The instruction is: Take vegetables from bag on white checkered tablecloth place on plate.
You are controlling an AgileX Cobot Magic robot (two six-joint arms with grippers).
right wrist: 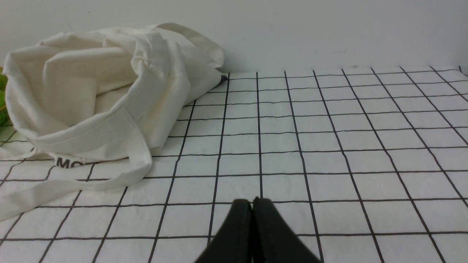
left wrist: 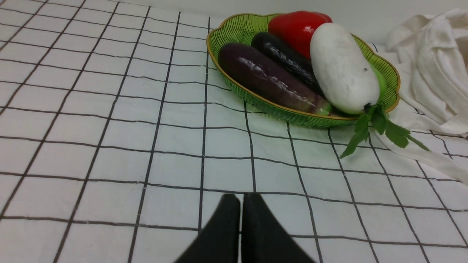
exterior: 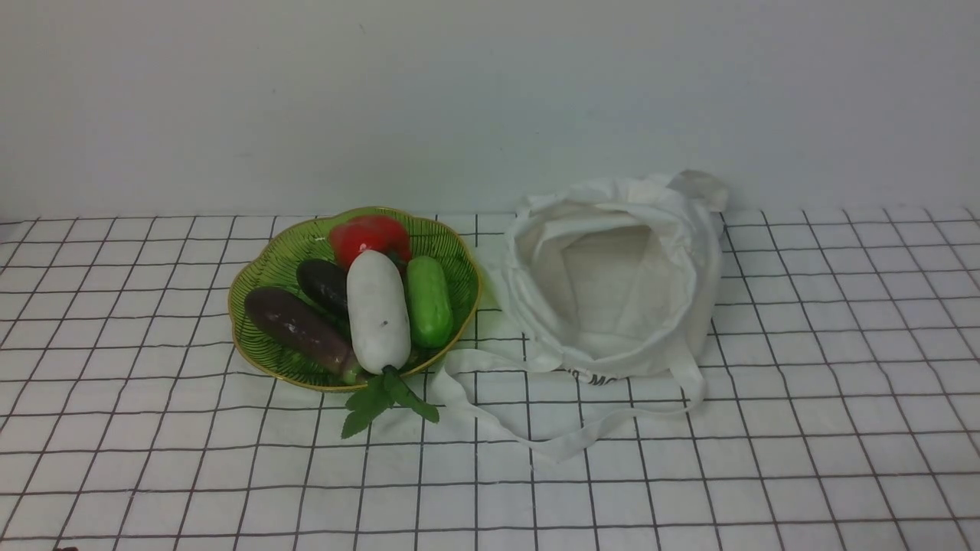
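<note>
The white radish (exterior: pixel 377 312) lies on the green plate (exterior: pixel 260 272) between a dark eggplant and the green cucumber; its leaves (exterior: pixel 387 398) hang over the near rim onto the tablecloth (exterior: pixel 230 474). It also shows in the left wrist view (left wrist: pixel 342 67) on the plate (left wrist: pixel 234 31). The white bag (exterior: pixel 620 275) sits open to the plate's right, also in the right wrist view (right wrist: pixel 95 91). My left gripper (left wrist: pixel 241 199) is shut and empty, well short of the plate. My right gripper (right wrist: pixel 252 202) is shut and empty, well short of the bag and to its right. Neither gripper shows in the front view.
The plate also holds two dark purple eggplants (exterior: pixel 302 327), a green cucumber (exterior: pixel 429 301) and a red pepper (exterior: pixel 369 236). The bag's strap (exterior: pixel 551 444) loops forward over the cloth. A pale wall (exterior: pixel 490 99) stands behind the table.
</note>
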